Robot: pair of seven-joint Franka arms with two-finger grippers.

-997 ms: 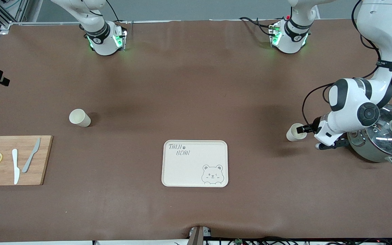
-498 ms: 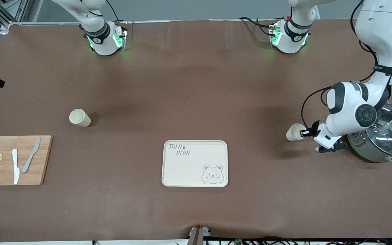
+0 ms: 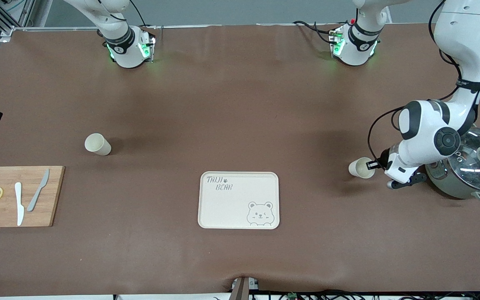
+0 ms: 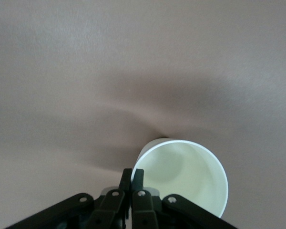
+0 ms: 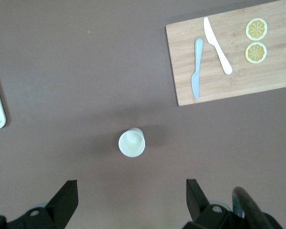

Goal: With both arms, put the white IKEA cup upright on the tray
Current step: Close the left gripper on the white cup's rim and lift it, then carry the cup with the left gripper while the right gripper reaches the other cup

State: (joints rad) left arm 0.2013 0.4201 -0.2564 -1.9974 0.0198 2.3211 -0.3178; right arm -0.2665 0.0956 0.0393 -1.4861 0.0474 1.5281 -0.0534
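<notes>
White plastic marks the cup (image 3: 361, 168) that the left end effector (image 3: 374, 165) holds by the rim; in the left wrist view the fingers (image 4: 132, 183) are pinched narrow on the cup's (image 4: 183, 176) wall, one inside and one outside. That cup sits toward the left arm's end of the worktop (image 3: 240, 125), beside the steel pot (image 3: 469, 168), tilted with its mouth turned toward the pot. From it the tray (image 3: 238, 200) lies at roughly eight o'clock in the front view, well apart, so the carry must run that way toward the middle.

A second cup (image 3: 97, 144) stands toward the right arm's end, at about ten o'clock from the tray and farther from the front camera than the cutting board (image 3: 17, 196). The right end effector (image 5: 131, 198) hangs high over this cup (image 5: 131, 142) with its fingers spread wide, clearly the nearer arm for it.
</notes>
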